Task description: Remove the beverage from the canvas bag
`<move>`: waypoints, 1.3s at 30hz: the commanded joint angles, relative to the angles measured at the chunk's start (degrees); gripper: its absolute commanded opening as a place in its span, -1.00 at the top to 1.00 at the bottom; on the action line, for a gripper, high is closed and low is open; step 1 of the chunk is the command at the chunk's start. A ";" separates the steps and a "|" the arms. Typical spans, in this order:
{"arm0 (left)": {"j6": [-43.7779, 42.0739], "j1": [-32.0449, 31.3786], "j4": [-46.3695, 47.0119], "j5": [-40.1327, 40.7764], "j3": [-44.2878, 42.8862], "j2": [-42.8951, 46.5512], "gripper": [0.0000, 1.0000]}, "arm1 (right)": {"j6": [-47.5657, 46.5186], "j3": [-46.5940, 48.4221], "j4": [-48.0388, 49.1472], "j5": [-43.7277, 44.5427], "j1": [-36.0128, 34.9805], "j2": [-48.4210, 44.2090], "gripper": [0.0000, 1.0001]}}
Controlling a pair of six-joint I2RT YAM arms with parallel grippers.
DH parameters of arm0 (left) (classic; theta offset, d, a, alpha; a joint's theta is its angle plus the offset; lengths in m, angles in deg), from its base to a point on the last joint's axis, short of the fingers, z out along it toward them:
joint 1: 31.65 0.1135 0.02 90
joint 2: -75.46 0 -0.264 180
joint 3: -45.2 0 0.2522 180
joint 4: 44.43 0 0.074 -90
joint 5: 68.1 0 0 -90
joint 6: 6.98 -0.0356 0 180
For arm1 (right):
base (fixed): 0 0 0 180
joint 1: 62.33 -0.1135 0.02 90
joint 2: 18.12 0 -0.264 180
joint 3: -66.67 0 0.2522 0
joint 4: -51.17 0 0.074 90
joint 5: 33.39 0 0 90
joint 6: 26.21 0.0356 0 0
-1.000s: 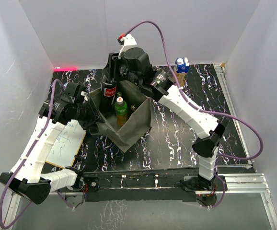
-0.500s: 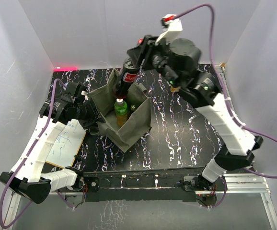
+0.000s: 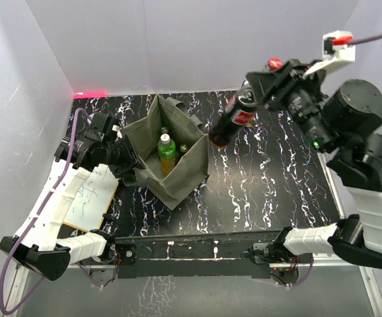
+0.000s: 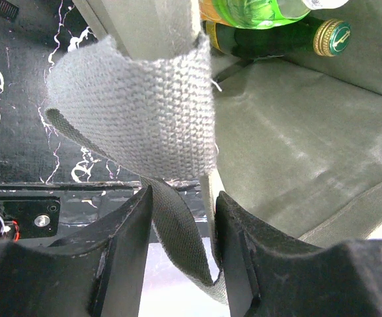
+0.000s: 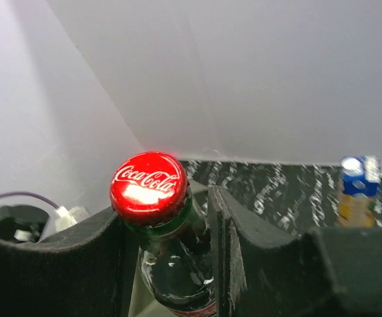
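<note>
The olive-grey canvas bag (image 3: 178, 178) stands open left of the table's middle. A green bottle with a white cap (image 3: 166, 153) and a dark bottle (image 3: 183, 149) stand inside it. Both also show in the left wrist view, the green one (image 4: 257, 10) and the dark one with a green-gold cap (image 4: 290, 41). My left gripper (image 3: 128, 162) is part open around the bag's strap handle (image 4: 151, 112) at its left rim. My right gripper (image 3: 262, 82) is shut on the neck of a Coca-Cola bottle (image 3: 238, 119) with a red cap (image 5: 148, 186). It holds the bottle tilted in the air, up and right of the bag.
A white board with blue writing (image 3: 92, 195) lies at the left front under my left arm. A blue and white carton (image 5: 357, 191) stands at the back of the table. A pink strip (image 3: 90, 94) marks the back left corner. Grey walls enclose the table.
My right gripper has lifted the Coca-Cola bottle out of the bag and swung it up and to the right. The left gripper and the bag have stayed put.
</note>
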 commanded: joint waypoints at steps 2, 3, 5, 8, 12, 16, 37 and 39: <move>-1.26 -0.02 -0.89 -1.09 -0.70 -0.30 0.17 | 3.88 -5.39 2.18 5.48 0.30 -8.88 0.85; -1.34 -0.02 -0.88 -1.16 -0.71 -0.51 0.17 | 4.46 -7.54 0.77 5.78 0.31 -10.08 0.85; -1.35 -0.03 -0.71 -1.40 -0.71 -0.78 0.17 | 5.59 -12.64 -1.39 5.78 0.30 -12.59 0.85; -1.50 -0.02 -0.39 -1.82 -0.54 -1.14 0.17 | 5.81 -22.49 -1.93 4.76 0.36 -16.10 0.85; -1.70 -0.02 -0.54 -1.97 -0.40 -1.56 0.17 | 6.20 -34.83 -0.25 5.75 0.30 -19.69 0.85; -1.68 -0.02 -0.70 -1.55 -0.29 -1.52 0.17 | 5.81 -46.79 6.40 8.76 0.34 -22.79 0.85; -8.37 -0.02 1.38 0.51 -0.34 -3.12 0.16 | -12.18 -51.63 37.24 -10.84 32.34 -3.29 0.85; -10.34 -0.02 1.88 0.78 -0.56 -3.55 0.16 | -12.86 -49.97 39.57 -10.77 33.28 -0.17 0.85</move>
